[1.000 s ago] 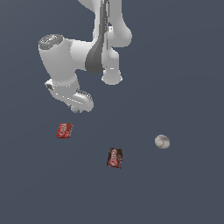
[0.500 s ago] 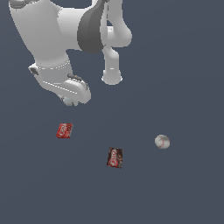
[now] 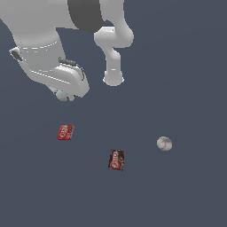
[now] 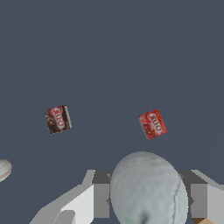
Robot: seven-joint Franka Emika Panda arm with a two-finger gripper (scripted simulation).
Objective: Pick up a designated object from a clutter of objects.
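My gripper point(image 3: 66, 95) is shut on a pale ball point(image 3: 60, 94), held up off the floor at the exterior view's upper left. In the wrist view the pale ball point(image 4: 148, 190) fills the gap between the two fingers point(image 4: 101, 194). Below it on the floor lie a red packet point(image 3: 65, 132), a dark brown packet point(image 3: 116, 159) and a white baseball point(image 3: 164, 143). The wrist view also shows the red packet point(image 4: 152, 124), the dark brown packet point(image 4: 57, 119) and the edge of the baseball point(image 4: 3, 168). The red-and-yellow box is out of view, and only a sliver of the tan box shows.
The arm's white links point(image 3: 113, 48) hang over the back of the scene. The floor point(image 3: 186, 88) is plain dark grey. A small tan sliver point(image 4: 204, 222) shows at the wrist picture's edge beside one finger.
The arm has swung toward the exterior view's left and closer to the camera, carrying the hand with the ball. The packets and the baseball have not moved.
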